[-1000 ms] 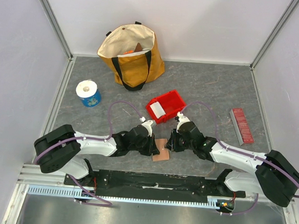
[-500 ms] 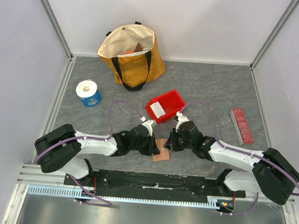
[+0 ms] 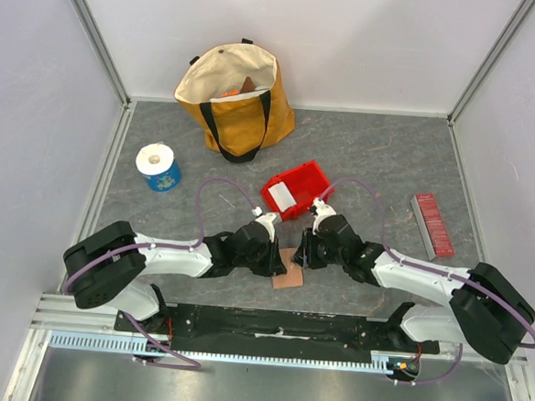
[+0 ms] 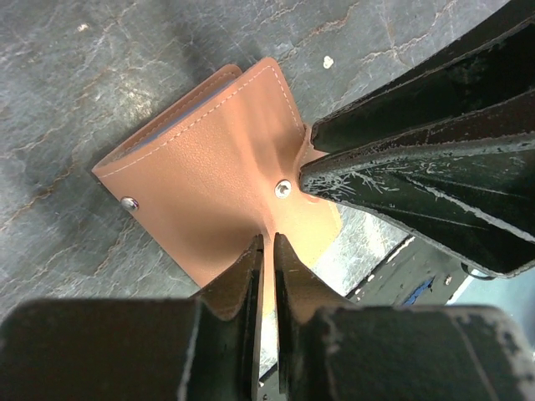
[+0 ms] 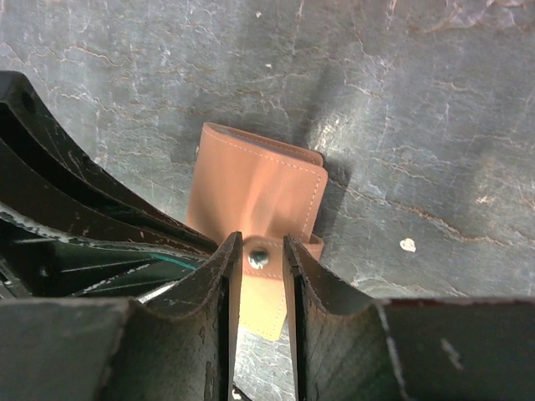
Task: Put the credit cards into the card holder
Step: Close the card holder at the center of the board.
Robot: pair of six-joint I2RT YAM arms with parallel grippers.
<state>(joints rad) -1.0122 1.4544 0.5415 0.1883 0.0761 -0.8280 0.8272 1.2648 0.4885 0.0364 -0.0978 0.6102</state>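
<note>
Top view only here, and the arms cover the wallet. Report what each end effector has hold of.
Observer: Left end effector is shut on a thin edge of the wallet.
Operator: Now the right one.
Observer: Right end effector straddles the snap tab, part open, not clamped on it.
Operator: State whether the wallet is open.
Observer: Folded, outer face toward both wrist cameras; no slots show.
</note>
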